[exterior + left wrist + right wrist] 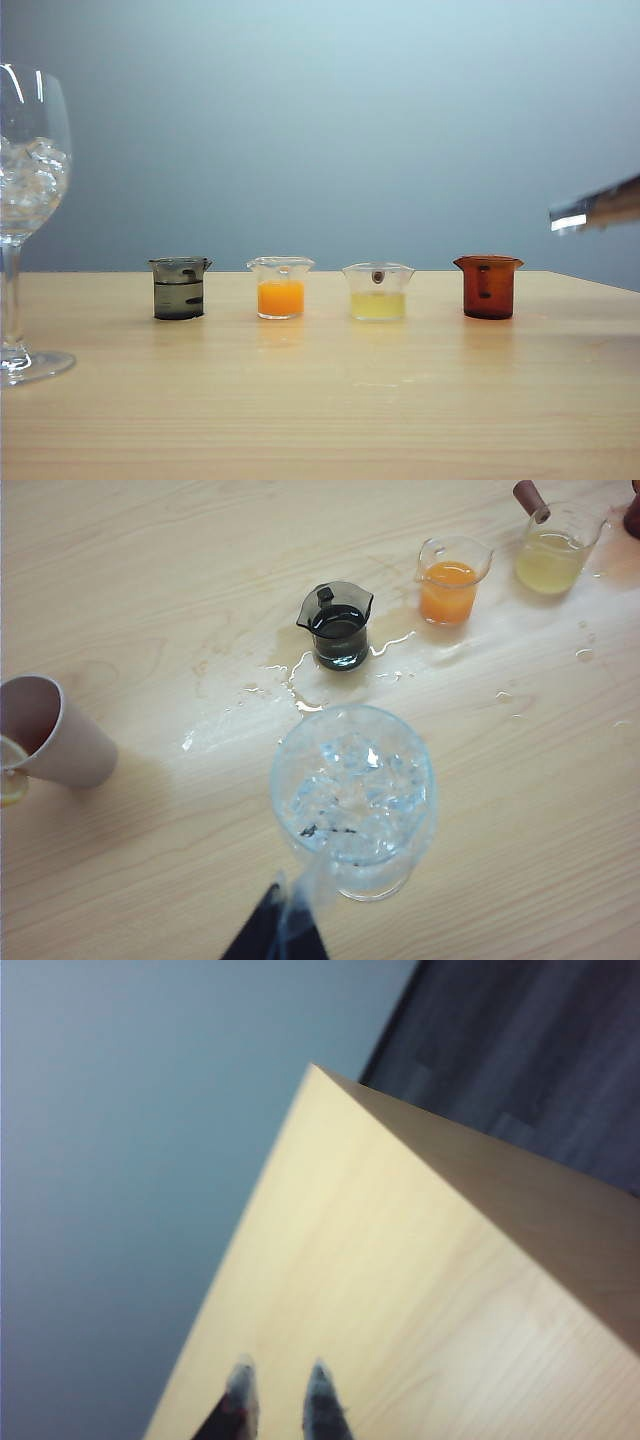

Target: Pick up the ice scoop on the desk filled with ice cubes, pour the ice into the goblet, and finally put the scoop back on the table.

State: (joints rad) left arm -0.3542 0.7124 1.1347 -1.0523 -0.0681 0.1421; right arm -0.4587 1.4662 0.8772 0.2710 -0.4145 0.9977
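Note:
The goblet (20, 215) stands on the table (330, 400) at the far left, its bowl holding the ice cubes (30, 178). From above, the goblet (290, 742) and ice cubes (352, 792) lie just beyond my left gripper (283, 895), whose dark fingers meet in a point with nothing in them. The shiny ice scoop (595, 210) hangs blurred in the air at the right edge. My right gripper (280, 1375) holds it; its tips stand slightly apart over the table's (400, 1290) far right part, the grip itself hidden.
Four small beakers stand in a row at the back: dark grey (180, 288), orange (281, 288), yellow (378, 292), red-brown (488, 286). Spilled water (300, 685) lies by the grey beaker (337, 628). A paper cup (55, 735) stands upright. The table corner (315, 1068) drops off.

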